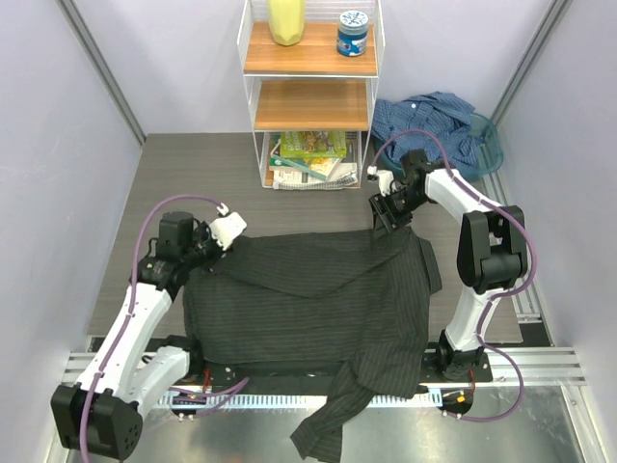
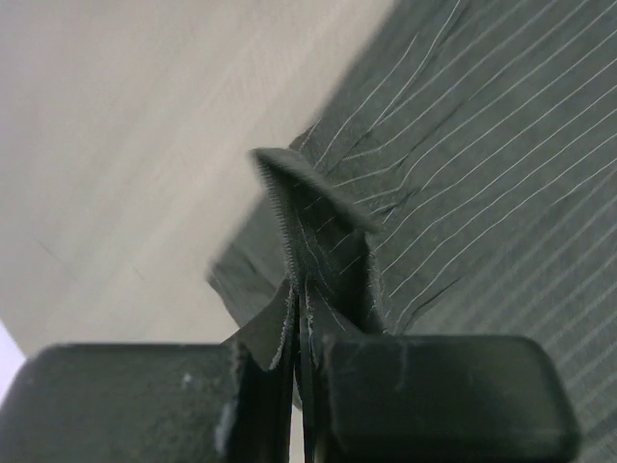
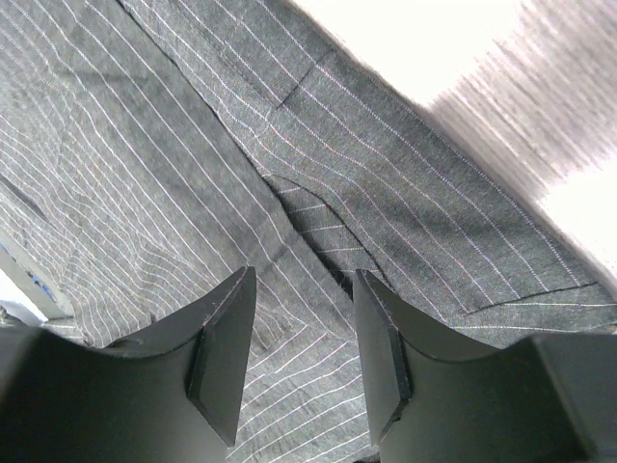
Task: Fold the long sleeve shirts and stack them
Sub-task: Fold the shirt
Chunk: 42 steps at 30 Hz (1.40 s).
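The dark charcoal pinstriped shirt (image 1: 308, 304) lies spread across the table, one sleeve hanging over the near edge. My left gripper (image 1: 214, 243) is shut on a fold of its far left corner; the left wrist view shows the pinched cloth edge (image 2: 313, 251) rising between the closed jaws. My right gripper (image 1: 388, 220) is open just over the shirt's far right corner; in the right wrist view the striped cloth (image 3: 289, 212) lies below the spread fingers (image 3: 227, 347), nothing between them. The blue shirt (image 1: 429, 121) lies crumpled in a basket at the back right.
A white wire shelf unit (image 1: 310, 92) stands at the back centre with a yellow object, a blue-lidded jar and packets on it. The teal basket (image 1: 490, 145) sits by the right wall. A metal rail (image 1: 540, 367) runs along the near edge.
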Each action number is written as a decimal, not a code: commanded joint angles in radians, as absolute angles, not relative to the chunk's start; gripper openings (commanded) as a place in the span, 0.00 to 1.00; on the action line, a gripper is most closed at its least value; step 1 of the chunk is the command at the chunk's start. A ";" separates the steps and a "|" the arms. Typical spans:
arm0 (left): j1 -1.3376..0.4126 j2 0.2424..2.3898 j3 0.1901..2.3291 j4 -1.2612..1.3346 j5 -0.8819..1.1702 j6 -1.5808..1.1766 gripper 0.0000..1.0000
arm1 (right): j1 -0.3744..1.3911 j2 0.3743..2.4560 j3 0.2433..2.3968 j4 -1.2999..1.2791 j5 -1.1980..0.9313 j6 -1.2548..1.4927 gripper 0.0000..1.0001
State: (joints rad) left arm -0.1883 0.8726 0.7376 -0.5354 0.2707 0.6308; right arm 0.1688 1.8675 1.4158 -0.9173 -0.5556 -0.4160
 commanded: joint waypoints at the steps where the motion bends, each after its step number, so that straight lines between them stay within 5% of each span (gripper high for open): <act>1: -0.164 0.885 0.712 -0.538 0.181 0.554 0.00 | 0.178 1.835 1.391 -0.930 -0.546 -0.440 0.50; 8: -0.051 0.974 0.686 -0.477 0.205 0.522 0.00 | 0.199 1.806 1.347 -0.919 -0.509 -0.466 0.44; 18: -0.005 1.124 0.669 -0.459 0.163 0.485 0.06 | 0.219 1.810 1.289 -0.877 -0.423 -0.472 0.22; 22: 0.112 1.209 0.738 -0.547 0.135 0.495 0.33 | 0.219 1.786 1.287 -0.877 -0.405 -0.474 0.21; 30: 0.186 1.229 0.972 -0.727 0.343 0.554 0.52 | 0.229 1.706 1.370 -0.914 -0.403 -0.428 0.32; 42: 0.015 1.448 0.893 -0.811 0.238 0.499 0.55 | 0.269 1.792 1.264 -0.851 -0.265 -0.436 0.33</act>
